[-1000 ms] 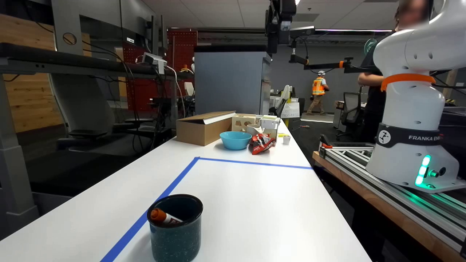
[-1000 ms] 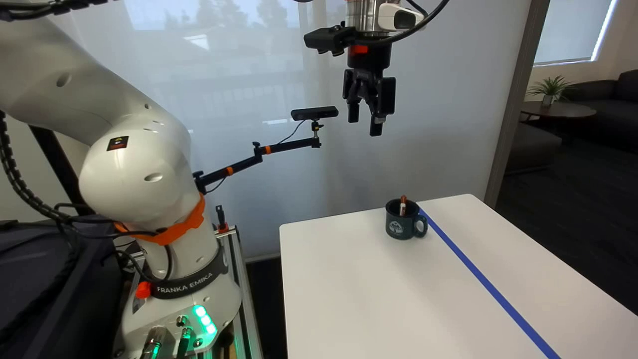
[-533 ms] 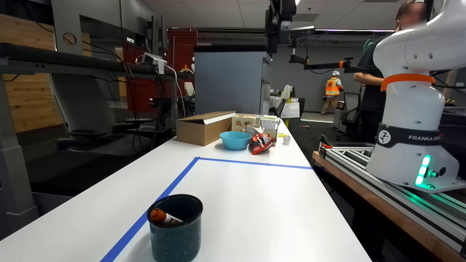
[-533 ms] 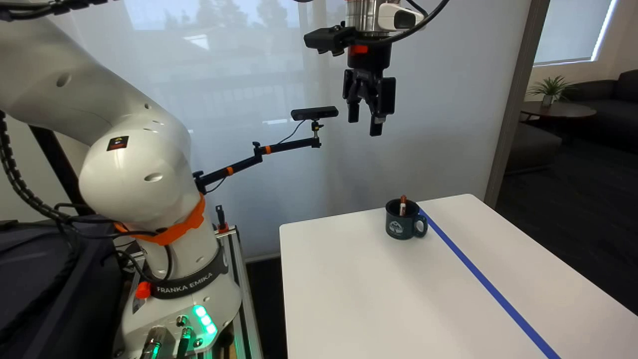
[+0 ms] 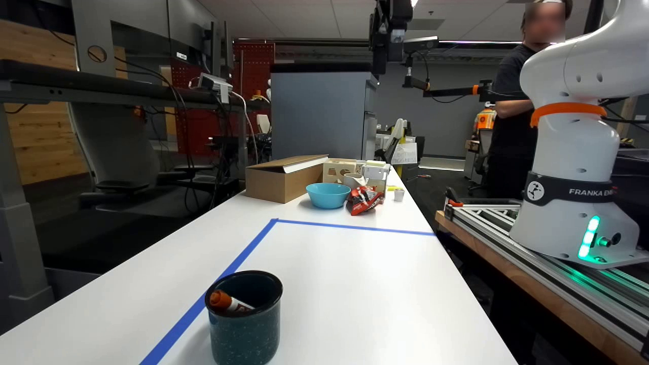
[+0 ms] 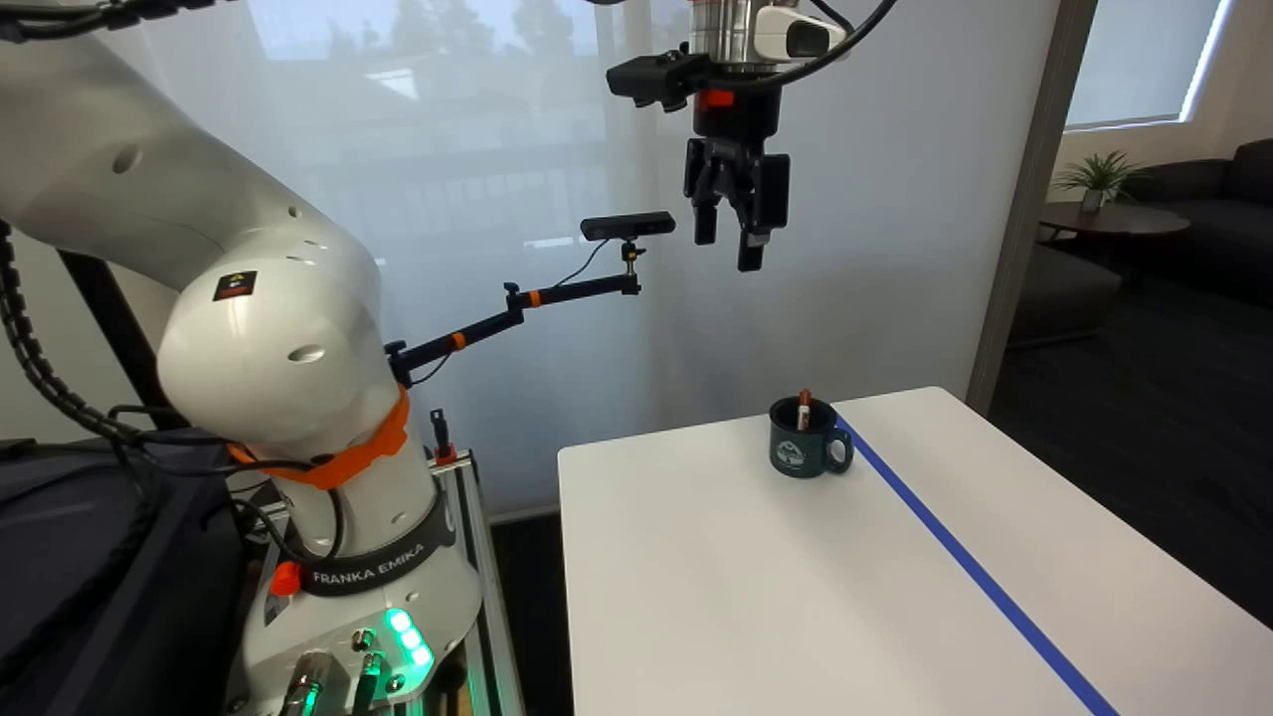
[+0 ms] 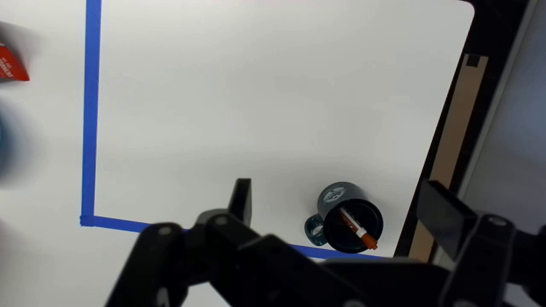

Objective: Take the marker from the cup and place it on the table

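The marker [image 7: 357, 228] has an orange cap and a white and reddish-brown body. It leans inside the dark teal cup [image 7: 337, 196] with its cap over the rim; it also shows in both exterior views [image 5: 228, 302] [image 6: 804, 411]. The cup stands upright on the white table [image 6: 746, 587] beside the blue tape, near the table's end. Its handle shows in an exterior view [image 6: 840, 452] and in the wrist view. My gripper [image 6: 728, 249] is open and empty, pointing down, high above the table. In the wrist view the cup lies between the open fingers [image 7: 344, 209], well below them.
A light blue bowl [image 5: 328, 195], a red bag [image 5: 365, 199], a cardboard box [image 5: 284, 178] and small containers stand at the table's far part, beyond the tape. A camera on a jointed arm [image 6: 627, 227] stands near the gripper. A person [image 5: 514, 116] stands behind the robot's base.
The arm, gripper, cup and marker have not visibly moved. The person behind the robot has shifted to the left in an exterior view, and a worker in an orange vest has walked behind them.
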You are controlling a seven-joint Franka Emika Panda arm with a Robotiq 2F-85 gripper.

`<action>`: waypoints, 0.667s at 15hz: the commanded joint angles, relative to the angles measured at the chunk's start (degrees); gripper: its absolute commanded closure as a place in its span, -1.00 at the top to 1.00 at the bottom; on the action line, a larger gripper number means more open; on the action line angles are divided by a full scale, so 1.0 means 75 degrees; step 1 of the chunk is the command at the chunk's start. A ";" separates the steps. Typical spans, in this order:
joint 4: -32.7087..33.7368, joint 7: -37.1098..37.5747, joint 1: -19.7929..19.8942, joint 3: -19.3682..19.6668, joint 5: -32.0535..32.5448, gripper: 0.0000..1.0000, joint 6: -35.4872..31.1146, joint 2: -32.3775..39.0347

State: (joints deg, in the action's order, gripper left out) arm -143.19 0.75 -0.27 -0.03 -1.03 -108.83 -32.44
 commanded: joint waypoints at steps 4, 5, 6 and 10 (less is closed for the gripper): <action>0.0084 0.0022 0.0078 0.0031 0.0047 1.00 -0.0023 0.0203; 0.0074 0.0021 0.0107 0.0051 0.0073 1.00 -0.0148 0.0335; 0.0070 0.0051 0.0148 0.0045 0.0126 1.00 -0.0266 0.0495; -0.0117 0.0095 0.0260 0.0002 0.0255 1.00 -0.1324 0.1125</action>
State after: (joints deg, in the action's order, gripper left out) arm -143.29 0.91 1.12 0.30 -0.97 -113.25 -27.33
